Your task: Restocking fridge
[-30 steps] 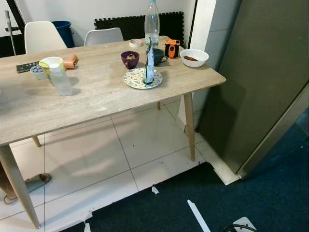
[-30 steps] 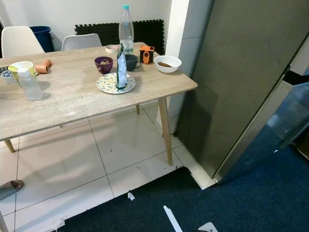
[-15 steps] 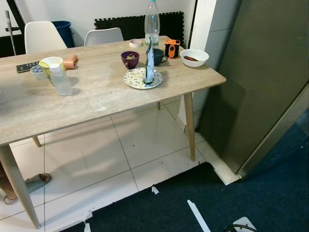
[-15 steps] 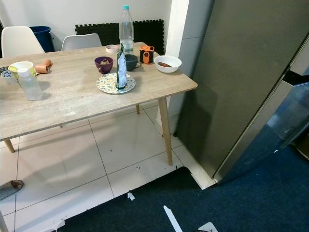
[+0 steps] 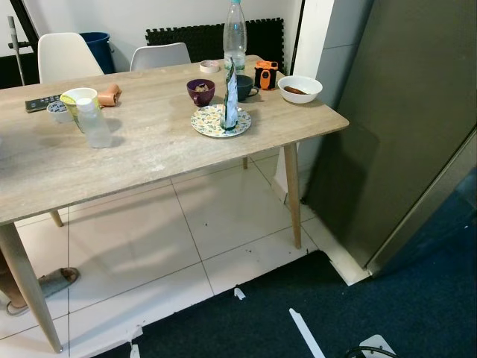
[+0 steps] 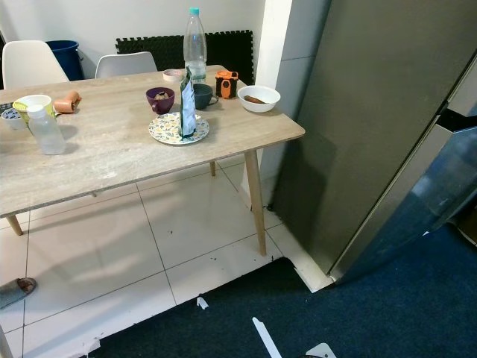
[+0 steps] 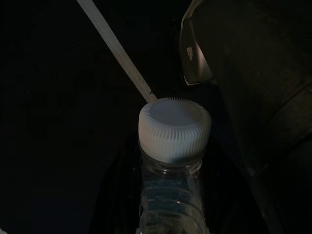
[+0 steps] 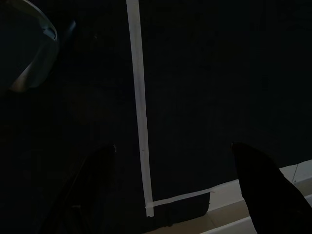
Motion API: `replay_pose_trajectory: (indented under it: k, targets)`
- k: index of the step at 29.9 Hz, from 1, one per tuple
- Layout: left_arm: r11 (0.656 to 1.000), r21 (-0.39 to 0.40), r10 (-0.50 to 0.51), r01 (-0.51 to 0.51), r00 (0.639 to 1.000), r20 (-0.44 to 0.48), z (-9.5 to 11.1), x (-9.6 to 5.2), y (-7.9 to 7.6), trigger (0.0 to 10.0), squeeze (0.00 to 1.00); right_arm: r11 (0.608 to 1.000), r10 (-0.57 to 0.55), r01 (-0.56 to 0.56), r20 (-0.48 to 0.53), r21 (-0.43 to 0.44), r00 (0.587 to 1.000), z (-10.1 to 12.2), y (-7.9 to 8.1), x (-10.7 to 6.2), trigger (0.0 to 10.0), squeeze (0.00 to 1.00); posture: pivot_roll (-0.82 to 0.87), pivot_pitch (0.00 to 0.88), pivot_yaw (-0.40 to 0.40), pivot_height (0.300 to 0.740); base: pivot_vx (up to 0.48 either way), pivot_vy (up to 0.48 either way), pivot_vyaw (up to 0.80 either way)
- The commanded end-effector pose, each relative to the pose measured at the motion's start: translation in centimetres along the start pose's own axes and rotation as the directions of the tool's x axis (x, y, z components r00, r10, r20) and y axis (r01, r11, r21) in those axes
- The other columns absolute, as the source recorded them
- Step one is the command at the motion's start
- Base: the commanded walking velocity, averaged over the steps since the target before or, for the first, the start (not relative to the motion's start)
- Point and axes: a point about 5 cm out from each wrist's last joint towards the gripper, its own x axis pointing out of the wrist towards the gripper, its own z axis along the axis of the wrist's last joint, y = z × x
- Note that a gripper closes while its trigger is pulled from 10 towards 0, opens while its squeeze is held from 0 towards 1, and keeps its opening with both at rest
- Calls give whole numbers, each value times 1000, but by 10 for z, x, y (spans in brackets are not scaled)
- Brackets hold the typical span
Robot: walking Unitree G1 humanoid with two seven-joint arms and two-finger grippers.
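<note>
While the left gripper (image 7: 168, 204) hangs low over the dark carpet, clamped on one white-capped water bottle (image 7: 173, 146), the right gripper (image 8: 170, 185) hangs spread and empty. I judge restocking barely begun: the bottle is in hand, but the fridge (image 6: 387, 127) is not reached. On the table (image 6: 119, 160) stand two more bottles, one bowl and one plate.
</note>
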Motion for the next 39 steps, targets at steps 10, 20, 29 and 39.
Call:
replay_pose_trajectory:
  k: [10, 20, 29, 39]
  targets:
    - [997, 26, -71, 67, 976, 207, 62, 3, -25, 10000, 0, 1000, 8, -8, -17, 7, 1000, -5, 2, 0, 10000, 0, -33, 0, -50, 740, 0, 0, 0]
    - [997, 27, -73, 69, 975, 211, 63, 2, -26, 10000, 0, 1000, 7, -7, -9, 14, 1000, -5, 2, 0, 10000, 0, -33, 0, -50, 740, 0, 0, 0]
    - [998, 27, -68, 64, 977, 204, 60, 2, -23, 10000, 0, 1000, 8, -8, -3, 16, 1000, -4, 2, 0, 10000, 0, -35, 0, -50, 740, 0, 0, 0]
    - [998, 27, -65, 61, 977, 202, 59, 3, -23, 10000, 0, 1000, 5, -5, 12, 24, 1000, -1, 1, 0, 10000, 0, -27, 0, -58, 740, 0, 0, 0]
